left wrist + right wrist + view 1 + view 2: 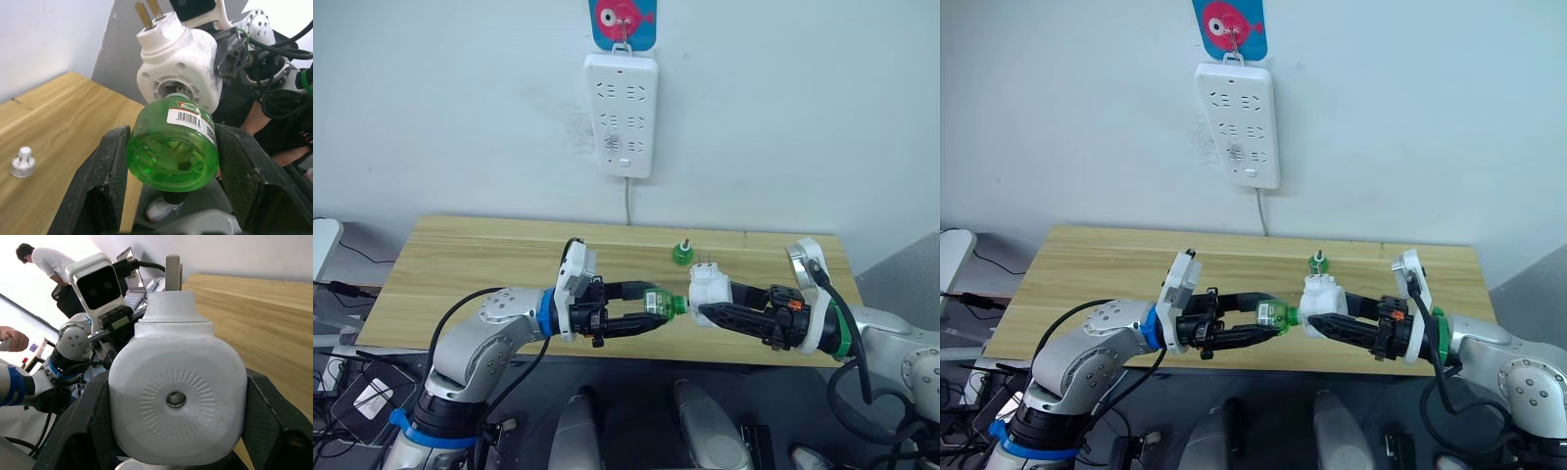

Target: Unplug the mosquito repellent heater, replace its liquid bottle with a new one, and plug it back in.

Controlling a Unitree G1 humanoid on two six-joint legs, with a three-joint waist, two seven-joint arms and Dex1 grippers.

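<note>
You are fitting a green bottle (658, 301) into the white heater (711, 289) (unplugged, prongs up), over the table's front edge. Your left gripper (646, 305) squeezes the bottle; your right gripper (705, 311) squeezes the heater. Next, line up its neck and twist it in.

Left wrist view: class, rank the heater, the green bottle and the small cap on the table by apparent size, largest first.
1-2. Heater and green bottle: look alike; the bottle is nearer, so unsure.
3. Cap, clearly smallest.

Bright even indoor light, soft shadows, blown-out bkgd in right wrist view
</note>
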